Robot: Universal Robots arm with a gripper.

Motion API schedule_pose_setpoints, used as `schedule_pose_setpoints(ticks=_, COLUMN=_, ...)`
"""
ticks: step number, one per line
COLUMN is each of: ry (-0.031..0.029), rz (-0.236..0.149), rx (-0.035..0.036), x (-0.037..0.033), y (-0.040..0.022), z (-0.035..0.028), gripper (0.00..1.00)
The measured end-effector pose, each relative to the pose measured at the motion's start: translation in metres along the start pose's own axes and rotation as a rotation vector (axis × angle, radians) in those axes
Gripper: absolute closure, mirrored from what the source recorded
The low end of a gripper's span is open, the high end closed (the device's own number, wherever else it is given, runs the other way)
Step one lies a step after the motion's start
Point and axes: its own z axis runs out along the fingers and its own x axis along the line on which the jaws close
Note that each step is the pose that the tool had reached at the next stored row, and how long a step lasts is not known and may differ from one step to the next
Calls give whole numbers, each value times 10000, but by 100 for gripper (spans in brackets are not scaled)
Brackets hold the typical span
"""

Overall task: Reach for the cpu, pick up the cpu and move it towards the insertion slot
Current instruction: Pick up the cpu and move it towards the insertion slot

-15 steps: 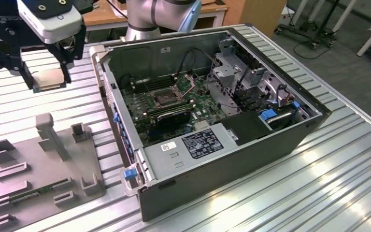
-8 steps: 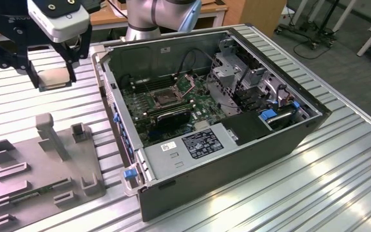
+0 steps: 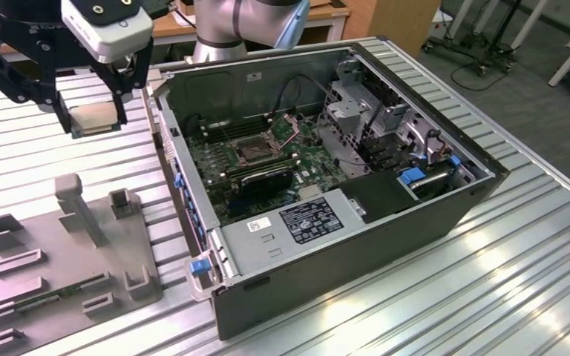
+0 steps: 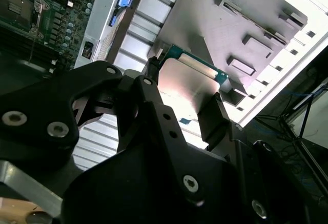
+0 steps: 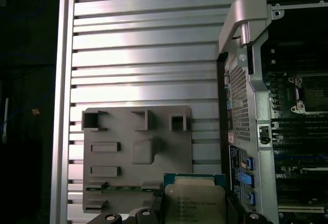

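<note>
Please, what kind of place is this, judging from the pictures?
Probably a robotics laboratory or test workshop: a ribbed aluminium worktable, an open black computer case standing on it, and a black robot gripper holding a flat square silvery cpu.

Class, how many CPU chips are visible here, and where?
1. The cpu is held in the gripper, to the exterior view's left of the open computer case. The insertion slot looks empty. The case's interior could hide others.

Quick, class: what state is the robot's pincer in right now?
Pincer: shut on the cpu, holding it beside the open computer case.
</note>
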Motion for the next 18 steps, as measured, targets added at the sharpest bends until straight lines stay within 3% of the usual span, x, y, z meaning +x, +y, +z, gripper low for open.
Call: schedule_pose_setpoints(ticks=18, ry=0, rz=0, rx=0, x=-146, y=5, z=1, gripper=46)
